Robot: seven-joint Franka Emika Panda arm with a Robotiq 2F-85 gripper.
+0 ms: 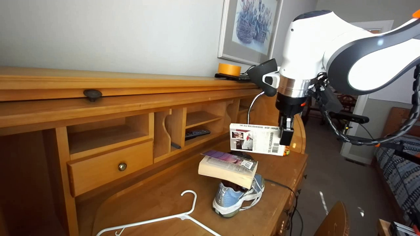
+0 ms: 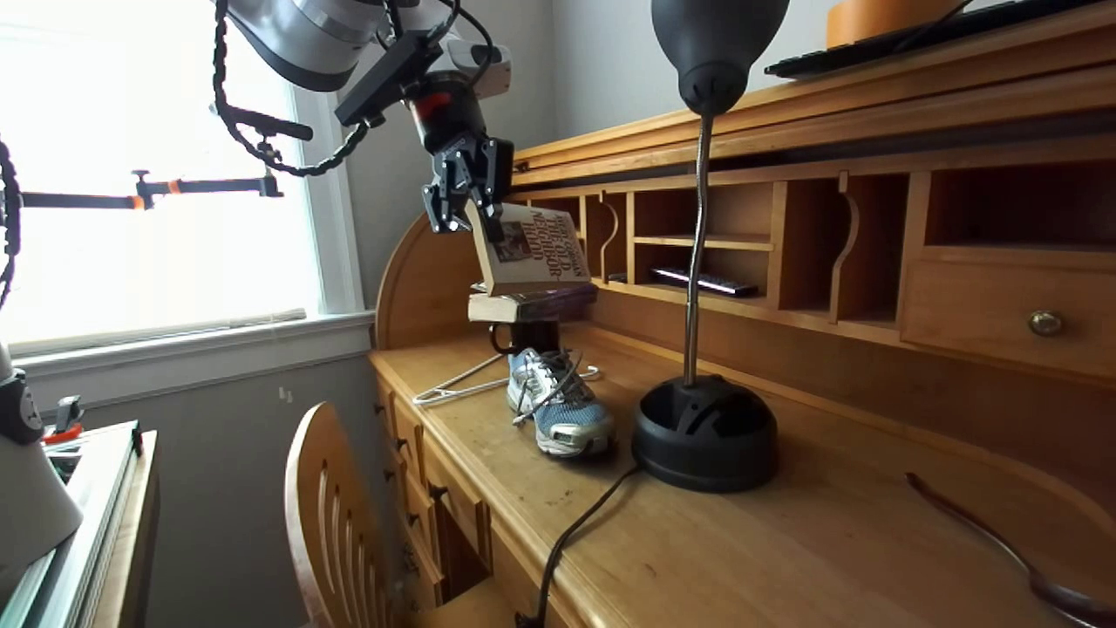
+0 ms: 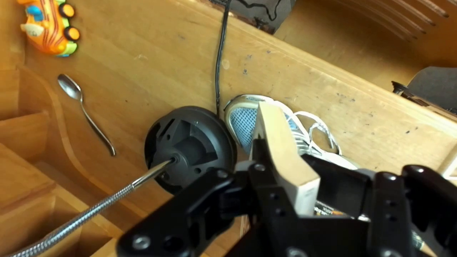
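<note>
A paperback (image 1: 257,139) titled "The Old Neighborhood" is held by one end above the desk, with my gripper (image 2: 472,228) shut on it. In the wrist view its page edge (image 3: 285,142) lies between the black fingers (image 3: 262,153). Just under it is a thick purple-covered book (image 1: 226,167), lying flat but slightly tilted. Whether the two books touch, I cannot tell. A dark mug (image 2: 534,336) is beneath the purple book. The blue and grey shoe (image 2: 567,406) stands on the desk under the purple book, partly covered by the books in the wrist view.
A black desk lamp (image 2: 704,436) rises close by on a flexible neck, its cord running over the desk edge. A white hanger (image 1: 183,216), a spoon (image 3: 71,87) and an orange toy car (image 3: 50,28) lie on the desk. Wooden cubbyholes (image 2: 706,218) line the back.
</note>
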